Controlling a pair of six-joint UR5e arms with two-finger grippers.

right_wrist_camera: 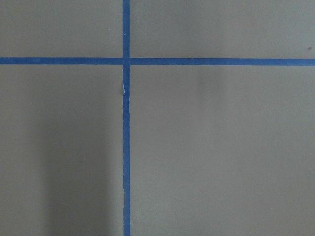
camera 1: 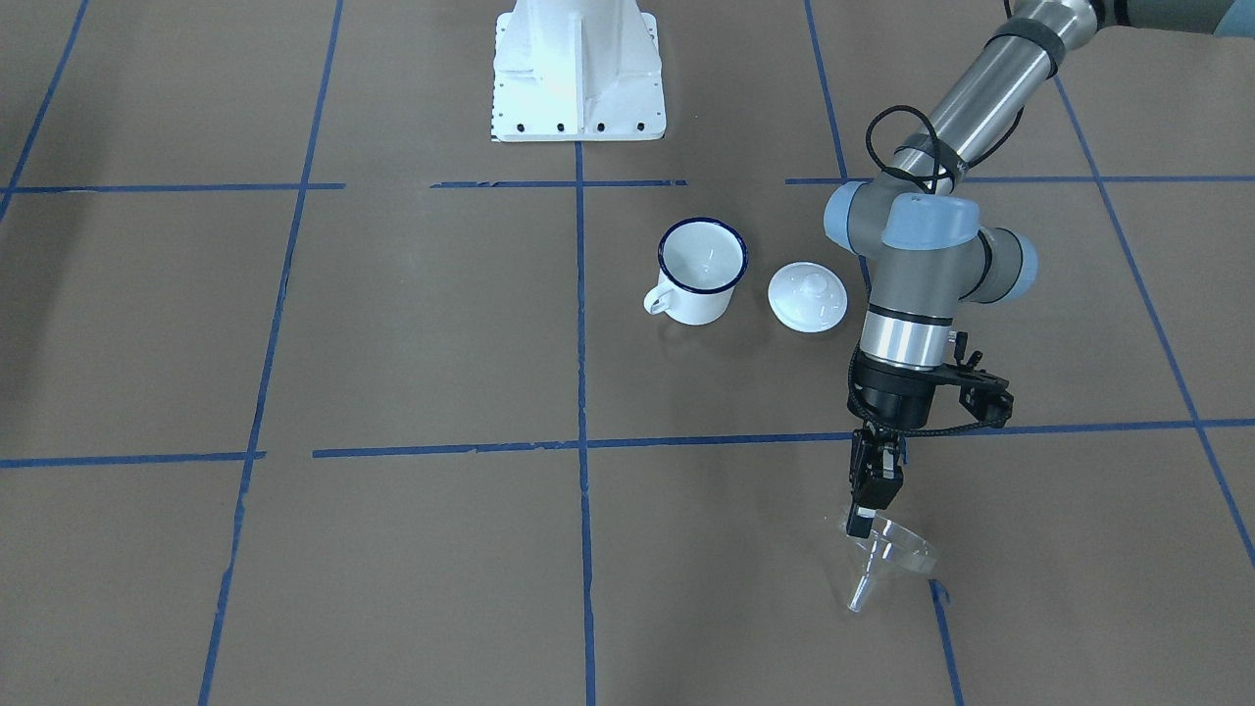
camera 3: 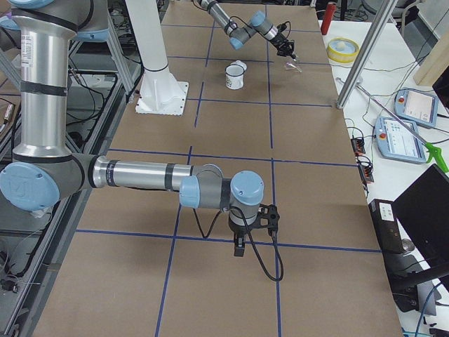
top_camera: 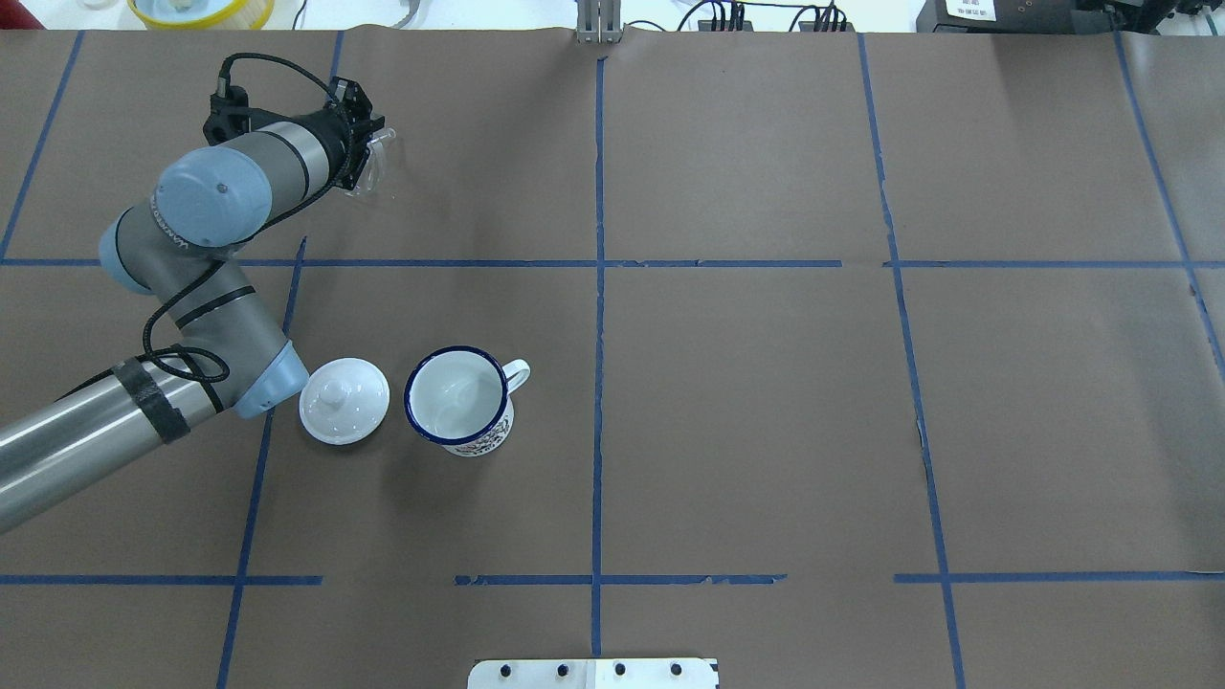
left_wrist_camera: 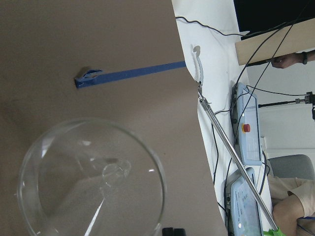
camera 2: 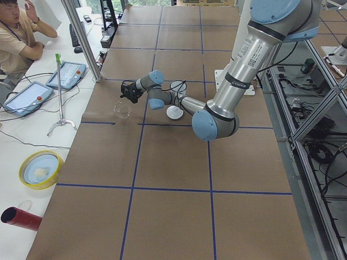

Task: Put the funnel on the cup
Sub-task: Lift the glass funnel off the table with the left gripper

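The clear funnel (camera 1: 890, 555) hangs tilted near the table's far left corner, its thin spout slanting down toward the brown paper. My left gripper (camera 1: 863, 517) is shut on its rim from above. The left wrist view looks down at a slant into the funnel's cone (left_wrist_camera: 93, 182). The cup (camera 1: 700, 269), a white mug with a dark blue rim, stands upright and empty about mid-table, well apart from the funnel (top_camera: 376, 163). My right gripper (camera 3: 239, 247) hovers low over bare paper at the other end of the table; I cannot tell whether it is open or shut.
A round white knobbed lid (camera 1: 807, 296) lies flat beside the cup (top_camera: 459, 397), between it and my left arm. A white post stands at the near edge. The far table edge (left_wrist_camera: 197, 113) runs close to the funnel, with pendants and a person beyond it.
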